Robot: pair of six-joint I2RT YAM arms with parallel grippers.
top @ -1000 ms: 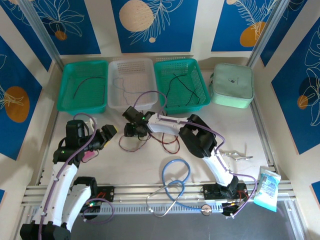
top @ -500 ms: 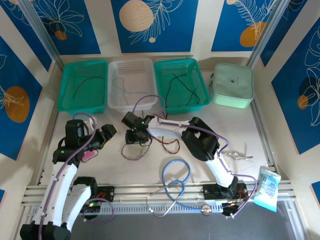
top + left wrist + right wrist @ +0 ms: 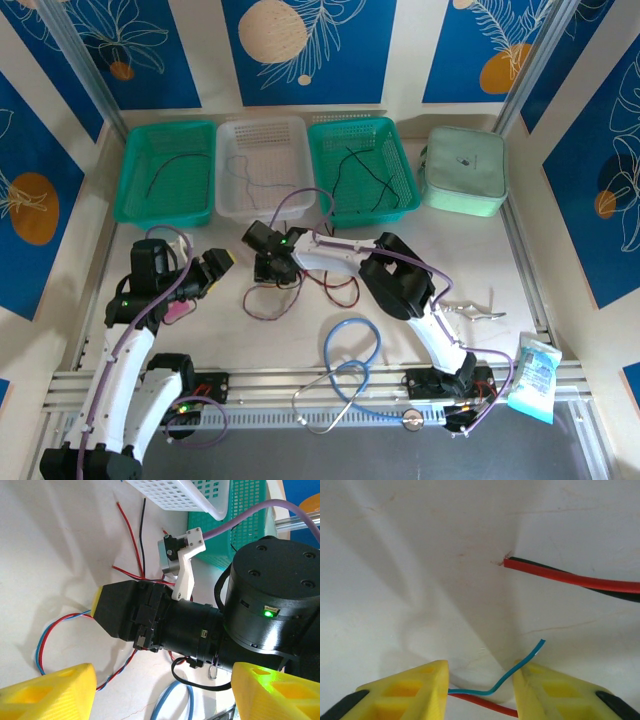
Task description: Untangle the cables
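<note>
The cables lie loose on the table: a twisted red-and-blue loop (image 3: 262, 305) and red and black wires (image 3: 340, 290). My right gripper (image 3: 271, 264) points down onto the loop's end. In the right wrist view its yellow fingers stand apart, the right gripper (image 3: 480, 672) astride a teal wire (image 3: 512, 672) and a red wire (image 3: 485, 704); a red-black pair (image 3: 570, 577) lies beyond. My left gripper (image 3: 218, 266) hovers just to the left, open and empty. The left gripper (image 3: 160, 695) looks at the right gripper (image 3: 107, 611) and the twisted cable (image 3: 42, 640).
Three baskets line the back: teal (image 3: 130, 170), white (image 3: 262, 128) and teal (image 3: 395, 165), each with a thin wire inside. A mint pouch (image 3: 465, 170) sits at the back right. A light-blue tube loop (image 3: 350, 350), metal forceps (image 3: 475, 312) and a packet (image 3: 533, 378) lie near the front.
My right gripper has moved level to the wire ends and its fingers have narrowed. The twisted loop has shifted a little toward the front. The left arm has stayed still.
</note>
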